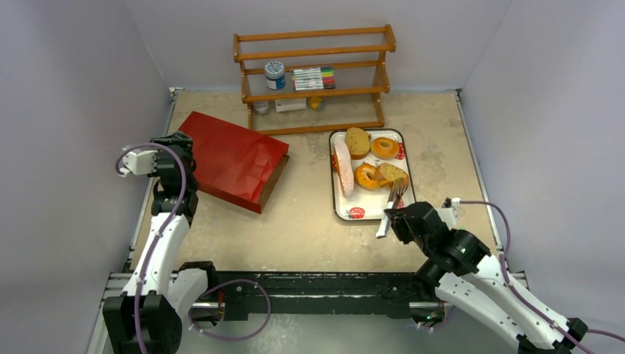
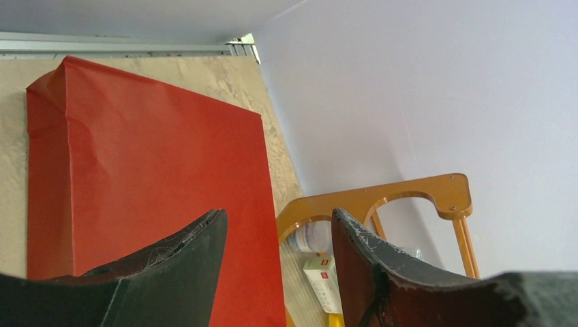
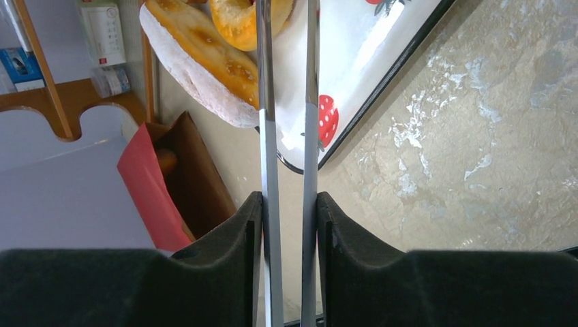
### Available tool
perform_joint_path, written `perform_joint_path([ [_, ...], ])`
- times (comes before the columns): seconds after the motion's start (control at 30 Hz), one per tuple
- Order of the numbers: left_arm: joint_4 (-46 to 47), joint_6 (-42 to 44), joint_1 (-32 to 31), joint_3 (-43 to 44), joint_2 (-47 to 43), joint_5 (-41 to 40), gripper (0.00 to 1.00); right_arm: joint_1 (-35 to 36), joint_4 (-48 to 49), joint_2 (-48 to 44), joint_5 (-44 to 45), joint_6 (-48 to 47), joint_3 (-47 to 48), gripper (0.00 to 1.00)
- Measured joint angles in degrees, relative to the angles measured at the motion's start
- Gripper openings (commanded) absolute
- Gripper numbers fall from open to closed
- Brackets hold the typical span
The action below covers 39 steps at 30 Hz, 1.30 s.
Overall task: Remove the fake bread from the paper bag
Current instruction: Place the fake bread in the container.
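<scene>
The red paper bag (image 1: 232,158) lies flat on the table at the left, its open mouth facing the tray. In the right wrist view the bag (image 3: 146,184) shows its brown inside with one piece of fake bread (image 3: 165,161) just within the mouth. My left gripper (image 1: 180,140) is open and empty at the bag's far left corner; its wrist view (image 2: 276,221) looks over the bag's red top (image 2: 150,170). My right gripper (image 1: 394,217) is shut on metal tongs (image 3: 266,136), whose tips reach over the tray's near right part.
A white tray (image 1: 339,214) with strawberry prints holds several fake breads: a long loaf (image 1: 343,168), a bun (image 1: 357,141), a donut (image 1: 385,147), a bagel (image 1: 366,175). A wooden shelf (image 1: 313,74) with a jar and markers stands at the back.
</scene>
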Motion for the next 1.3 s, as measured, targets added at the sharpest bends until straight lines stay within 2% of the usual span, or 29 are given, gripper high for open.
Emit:
perform_joint_path([
  [0.43, -2.5, 0.0, -1.1, 0.0, -1.4, -1.0, 0.57, 0.0, -4.0, -2.1, -0.2, 1.0, 0.3, 0.37],
  [0.67, -2.9, -0.2, -1.5, 0.0, -1.4, -1.0, 0.57, 0.0, -6.2, -2.7, -0.1, 1.0, 1.9, 0.41],
  [1.3, -2.8, -0.2, -1.7, 0.0, -0.7, -1.0, 0.57, 0.0, -11.2, -1.8, 0.1, 0.9, 7.6, 0.4],
])
